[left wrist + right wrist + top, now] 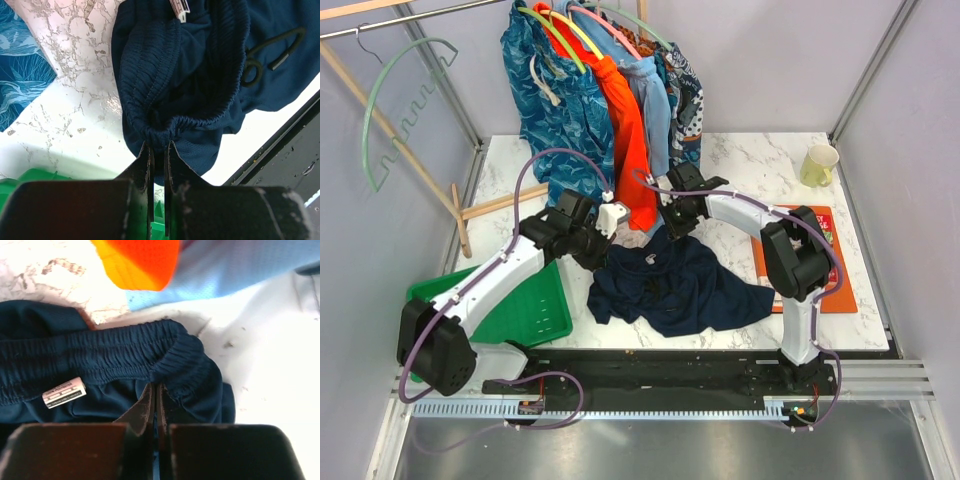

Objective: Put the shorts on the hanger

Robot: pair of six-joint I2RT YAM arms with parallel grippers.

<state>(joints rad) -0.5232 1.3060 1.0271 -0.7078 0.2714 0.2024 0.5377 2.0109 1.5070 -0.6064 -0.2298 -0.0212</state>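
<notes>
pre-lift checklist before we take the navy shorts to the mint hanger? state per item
1. Left gripper grip: ok, fingers closed on the waistband of the shorts.
2. Right gripper grip: ok, fingers closed on the waistband.
3. Shorts clear of the table: not ok, most of the fabric lies on it.
4. Hanger free: ok, it hangs bare at far left.
5. Drawstring uncaught: ok, it lies loose on the fabric.
6. Clearance from the orange shorts: cannot tell; they dangle close by the right gripper.
</notes>
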